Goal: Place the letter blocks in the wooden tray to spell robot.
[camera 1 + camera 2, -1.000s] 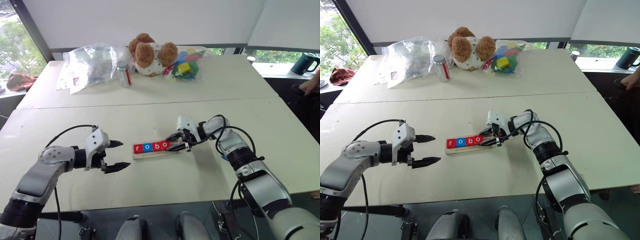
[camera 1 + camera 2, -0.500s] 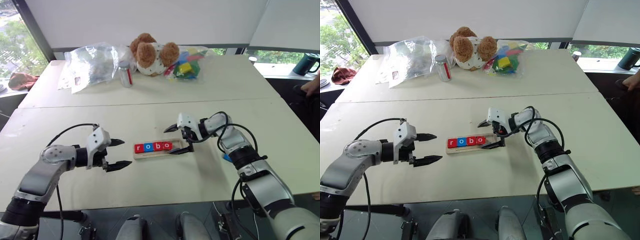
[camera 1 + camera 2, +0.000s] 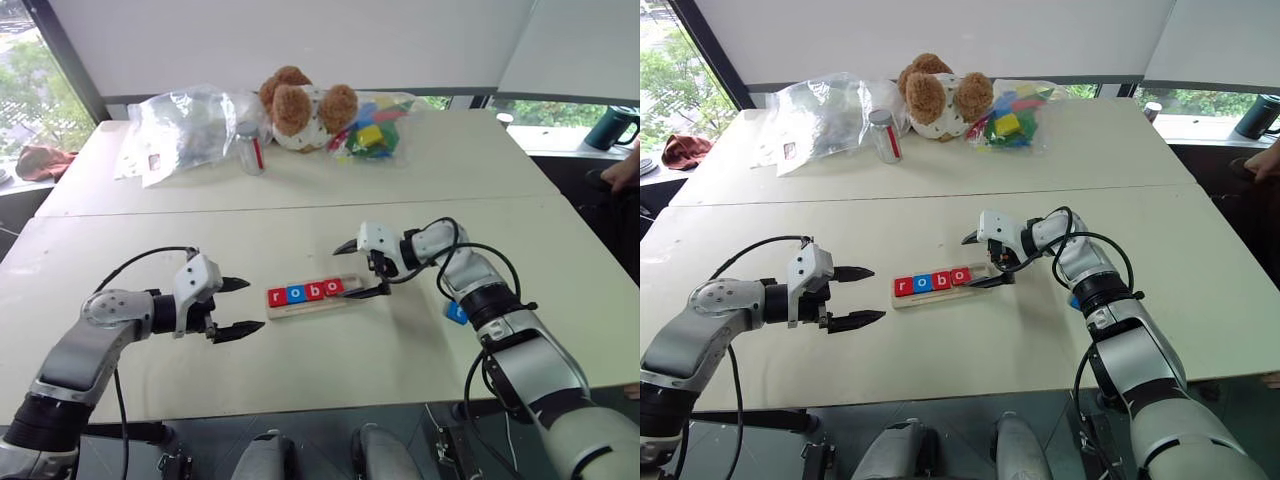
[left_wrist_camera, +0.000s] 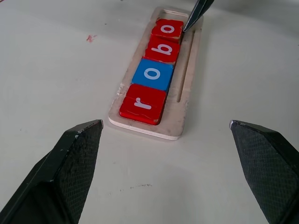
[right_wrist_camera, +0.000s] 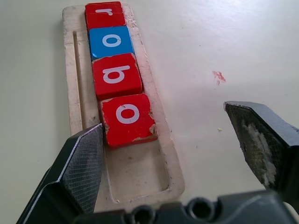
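Table (image 3: 300, 380) with wooden tray (image 3: 318, 303), bags (image 3: 185, 125)

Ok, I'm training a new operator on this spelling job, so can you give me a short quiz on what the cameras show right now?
1. Which letters sit in the tray? A) r o b o; B) r o b o t; C) r o b
2. True or false: the right gripper is clamped on a block.
3. Fill in: the block right next to the r block is ___ in colour.

Key: 1 A, the last slot is bare. 2 False, its jaws stand open and empty at the tray's end. 3 Blue.
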You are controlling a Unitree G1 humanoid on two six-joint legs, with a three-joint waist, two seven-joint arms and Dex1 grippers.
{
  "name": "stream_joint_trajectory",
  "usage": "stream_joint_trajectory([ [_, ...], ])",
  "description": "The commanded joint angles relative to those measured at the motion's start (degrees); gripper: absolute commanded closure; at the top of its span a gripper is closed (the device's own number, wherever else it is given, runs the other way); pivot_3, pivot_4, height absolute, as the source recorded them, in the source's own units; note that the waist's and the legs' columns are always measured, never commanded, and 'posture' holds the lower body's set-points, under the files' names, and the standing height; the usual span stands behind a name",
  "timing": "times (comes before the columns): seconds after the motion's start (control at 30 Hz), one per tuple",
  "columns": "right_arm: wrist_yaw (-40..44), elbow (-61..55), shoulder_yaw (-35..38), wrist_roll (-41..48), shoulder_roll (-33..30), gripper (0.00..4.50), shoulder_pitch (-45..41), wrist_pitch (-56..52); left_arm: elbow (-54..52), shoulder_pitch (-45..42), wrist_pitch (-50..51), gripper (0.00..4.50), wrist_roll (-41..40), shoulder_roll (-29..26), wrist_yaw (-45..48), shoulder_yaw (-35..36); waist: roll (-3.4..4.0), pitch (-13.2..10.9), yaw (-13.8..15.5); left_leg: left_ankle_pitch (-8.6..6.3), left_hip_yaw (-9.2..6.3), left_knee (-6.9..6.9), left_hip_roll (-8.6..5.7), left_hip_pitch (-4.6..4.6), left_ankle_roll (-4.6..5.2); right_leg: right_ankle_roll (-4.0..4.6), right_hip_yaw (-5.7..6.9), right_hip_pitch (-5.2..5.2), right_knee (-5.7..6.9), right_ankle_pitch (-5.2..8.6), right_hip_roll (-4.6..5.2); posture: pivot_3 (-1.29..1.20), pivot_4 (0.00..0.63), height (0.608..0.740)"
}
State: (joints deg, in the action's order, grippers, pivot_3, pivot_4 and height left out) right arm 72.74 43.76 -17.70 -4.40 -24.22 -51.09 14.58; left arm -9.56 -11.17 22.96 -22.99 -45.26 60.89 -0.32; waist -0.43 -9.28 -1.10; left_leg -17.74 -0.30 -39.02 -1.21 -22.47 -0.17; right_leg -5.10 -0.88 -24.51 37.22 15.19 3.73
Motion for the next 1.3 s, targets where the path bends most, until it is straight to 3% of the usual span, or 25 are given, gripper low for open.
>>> stream_joint_trajectory([
  [0.03,0.69,-1.11,0.81,0.85,0.09,0.02,-1.58,0.38,-1.4,-0.33,-0.67,0.0,0.0,0.21,-0.19,0.65,0.0,0.0,-0.01,0.0,0.01,-0.01,0.0,0.0,0.0,0.0,-0.01,0.0,0.0,0.0,0.0,0.0,0.15,0.74],
  [0.3,-1.13,-13.62,5.94,4.99,-4.4,0.02,3.16,-8.25,-2.53,-0.25,-0.06,0.0,-0.47,0.24,-0.14,0.83,0.0,0.0,0.26,-0.06,-0.01,0.0,0.0,-0.01,0.11,0.0,0.0,0.0,-0.01,0.0,0.01,0.0,0.15,0.74],
  [0.47,-18.63,-41.66,19.38,8.8,-7.01,0.02,14.13,-37.58,-6.55,-2.21,2.43,0.0,-3.02,0.14,0.61,0.76,0.0,0.0,0.67,-0.13,-0.09,-0.01,-0.01,-0.08,0.21,0.0,0.01,0.0,-0.02,0.0,0.06,0.0,0.15,0.74],
  [0.6,-43.08,-71.1,29.09,-0.36,4.76,0.02,26.18,-68.51,-8.18,-6.82,5.05,0.0,-5.08,2.11,1.55,-1.93,-0.01,0.08,0.56,-0.13,-0.22,0.02,0.01,-0.19,0.2,0.0,0.06,-0.08,0.02,0.0,0.04,0.0,0.15,0.74],
  [0.77,-57.41,-93.59,27.24,-7.39,18.29,0.02,41.05,-91.57,-5.19,-11.07,4.24,0.0,-3.84,4.86,5.11,-7.04,0.08,0.12,0.46,-0.08,-0.15,0.03,-0.03,-0.19,0.14,0.0,-0.02,-0.14,0.09,0.0,-0.03,0.0,0.15,0.74],
  [0.97,-64.23,-100.17,28.8,-8.64,26.21,0.02,45.07,-102.84,-2.13,-12.78,1.21,0.0,-1.33,5.82,7.95,-10.51,0.09,0.12,0.25,-0.08,-0.02,-0.03,-0.07,0.06,0.18,0.0,-0.14,0.01,0.18,0.0,-0.15,0.0,0.15,0.74],
  [1.3,-66.41,-91.88,33.21,-5.31,29.03,0.02,41.74,-101.99,-2.2,-12.01,1.63,0.0,-0.61,7.16,6.82,-9.89,0.09,0.11,0.14,-0.08,-0.06,-0.02,-0.06,0.07,0.19,0.0,-0.06,0.02,0.21,0.01,-0.29,0.0,0.15,0.74],
])
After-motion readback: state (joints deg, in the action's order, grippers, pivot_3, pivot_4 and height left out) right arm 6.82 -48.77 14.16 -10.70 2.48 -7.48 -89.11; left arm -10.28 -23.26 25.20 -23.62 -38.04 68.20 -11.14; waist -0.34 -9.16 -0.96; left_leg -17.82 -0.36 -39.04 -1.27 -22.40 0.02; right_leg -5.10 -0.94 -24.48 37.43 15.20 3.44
